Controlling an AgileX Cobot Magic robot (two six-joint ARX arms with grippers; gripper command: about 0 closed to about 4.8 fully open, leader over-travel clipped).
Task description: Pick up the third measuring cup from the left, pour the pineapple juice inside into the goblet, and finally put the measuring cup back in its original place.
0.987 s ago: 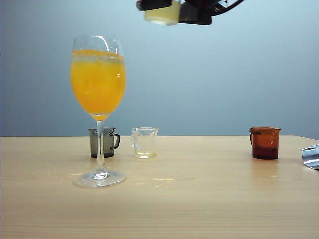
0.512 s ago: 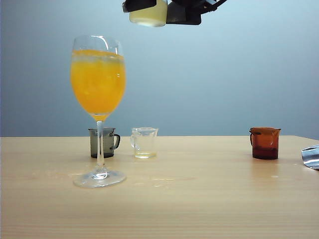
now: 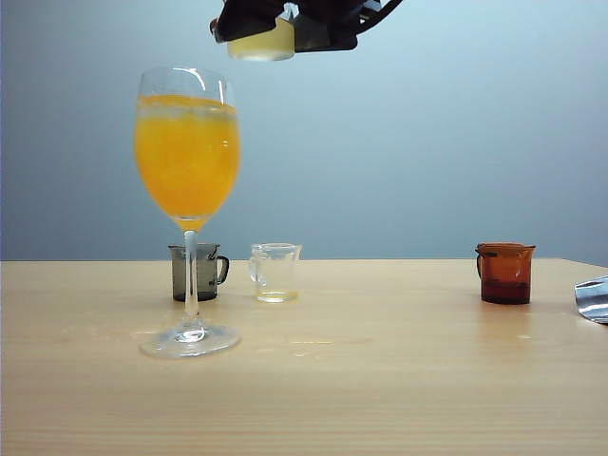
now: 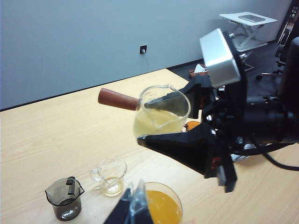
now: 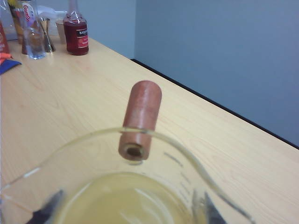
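My right gripper (image 3: 275, 27) is shut on the third measuring cup (image 3: 260, 46), holding it high in the air just right of and above the goblet's rim. The cup (image 4: 161, 116) is clear with a reddish-brown handle (image 5: 140, 116). It holds pale yellow pineapple juice (image 5: 126, 200) and stands almost level. The goblet (image 3: 187, 161) stands on the table, nearly full of an orange drink. My left gripper (image 4: 135, 210) hovers above the goblet's mouth (image 4: 163, 205) with its fingers together and nothing in them. It is outside the exterior view.
Behind the goblet stand a dark grey cup (image 3: 198, 272) and a clear handled cup (image 3: 275, 273). An amber cup (image 3: 504, 273) sits at the right, and a silvery object (image 3: 593, 298) lies at the table's right edge. Bottles (image 5: 75, 30) stand at the far end of the table.
My right gripper has carried the measuring cup leftward, towards the space above the goblet. Everything on the table has stayed put.
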